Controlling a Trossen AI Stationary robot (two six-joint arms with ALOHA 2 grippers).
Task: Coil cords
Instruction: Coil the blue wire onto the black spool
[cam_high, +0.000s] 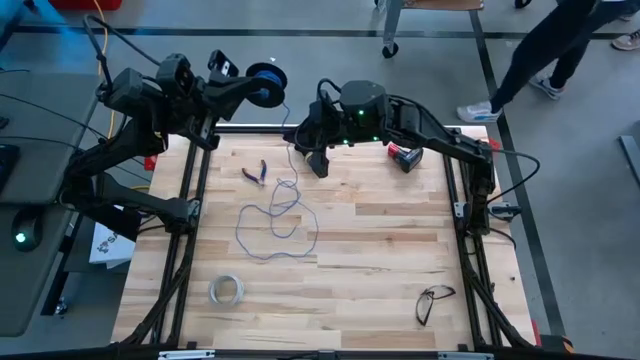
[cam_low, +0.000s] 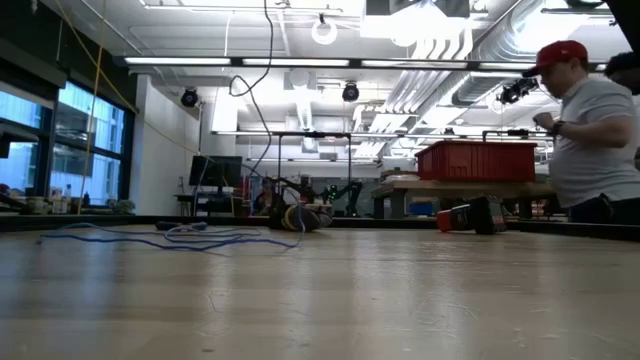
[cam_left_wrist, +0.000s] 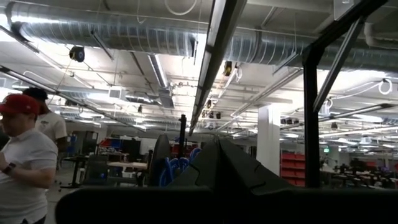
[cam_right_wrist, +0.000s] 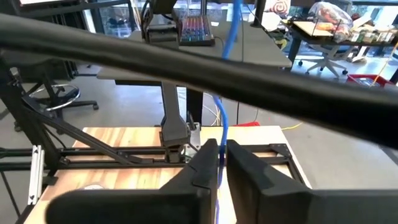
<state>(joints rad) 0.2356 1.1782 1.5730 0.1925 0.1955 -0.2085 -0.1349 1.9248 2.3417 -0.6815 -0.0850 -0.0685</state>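
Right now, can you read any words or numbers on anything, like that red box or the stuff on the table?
No text can be read in any view.
The red plastic bin shows no label.
The red and black tool on the wooden table is too small to read.

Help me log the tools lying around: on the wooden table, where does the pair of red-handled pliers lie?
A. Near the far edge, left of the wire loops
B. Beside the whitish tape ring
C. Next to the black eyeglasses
A: in the high view, the red-handled pliers lie near the far edge, up-left of the thin bluish-grey wire, far from the tape ring and eyeglasses.
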